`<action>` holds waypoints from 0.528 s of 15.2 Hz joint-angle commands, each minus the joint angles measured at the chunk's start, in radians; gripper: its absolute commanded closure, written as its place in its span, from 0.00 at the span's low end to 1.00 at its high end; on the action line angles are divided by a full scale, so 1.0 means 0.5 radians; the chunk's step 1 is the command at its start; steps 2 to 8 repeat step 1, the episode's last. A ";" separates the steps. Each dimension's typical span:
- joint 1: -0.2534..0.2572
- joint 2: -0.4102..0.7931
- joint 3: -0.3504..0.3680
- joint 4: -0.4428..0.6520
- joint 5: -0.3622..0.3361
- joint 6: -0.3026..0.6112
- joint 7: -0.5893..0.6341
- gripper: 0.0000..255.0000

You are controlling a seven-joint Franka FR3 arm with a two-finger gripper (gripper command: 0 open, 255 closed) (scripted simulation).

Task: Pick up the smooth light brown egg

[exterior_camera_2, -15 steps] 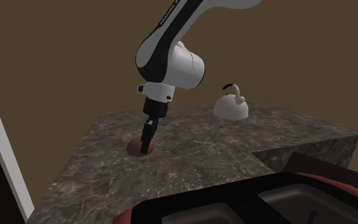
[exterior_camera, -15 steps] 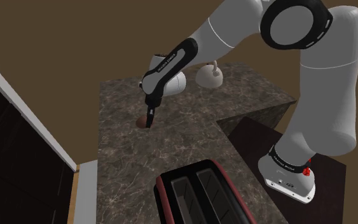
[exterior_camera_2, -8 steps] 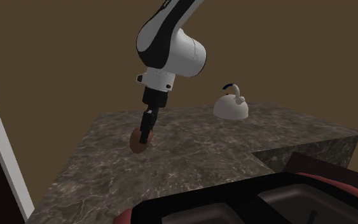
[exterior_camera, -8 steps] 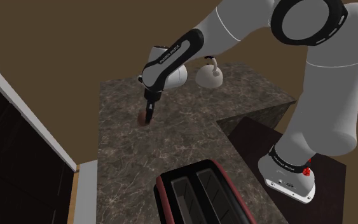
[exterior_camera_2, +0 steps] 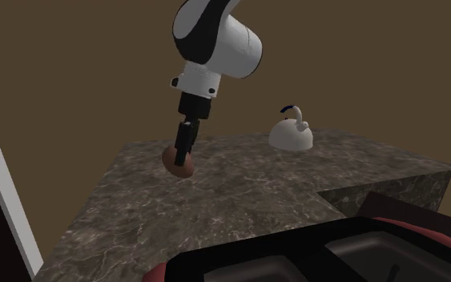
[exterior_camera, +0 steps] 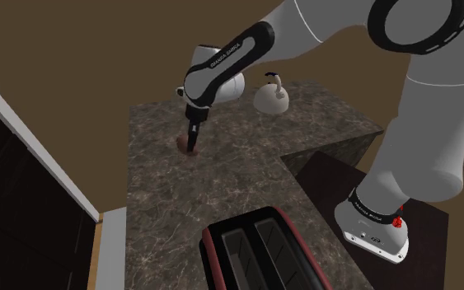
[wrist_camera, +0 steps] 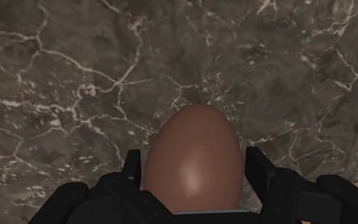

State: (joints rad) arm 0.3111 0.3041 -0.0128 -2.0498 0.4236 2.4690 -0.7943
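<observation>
While the gripper [exterior_camera_2: 182,159] points down, you see its fingers [wrist_camera: 133,170] clamped on the brown egg [wrist_camera: 193,162], which hangs above the counter [exterior_camera_2: 239,200]. Open marbled surface lies beneath and around it. In the second exterior view the counter's far edge runs just behind the egg. The white kettle [exterior_camera_2: 292,136] stands well apart toward that view's right. The toaster [exterior_camera: 259,251] sits well apart at the near edge.

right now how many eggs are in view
1: a brown egg, clasped in the gripper over the dark veined counter. The arm could hide others behind it.
</observation>
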 commanded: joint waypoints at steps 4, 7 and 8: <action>0.000 -0.007 -0.003 0.008 -0.006 -0.014 0.007 1.00; 0.000 -0.007 -0.003 0.008 -0.006 -0.014 0.007 1.00; 0.000 -0.007 -0.003 0.008 -0.006 -0.014 0.007 1.00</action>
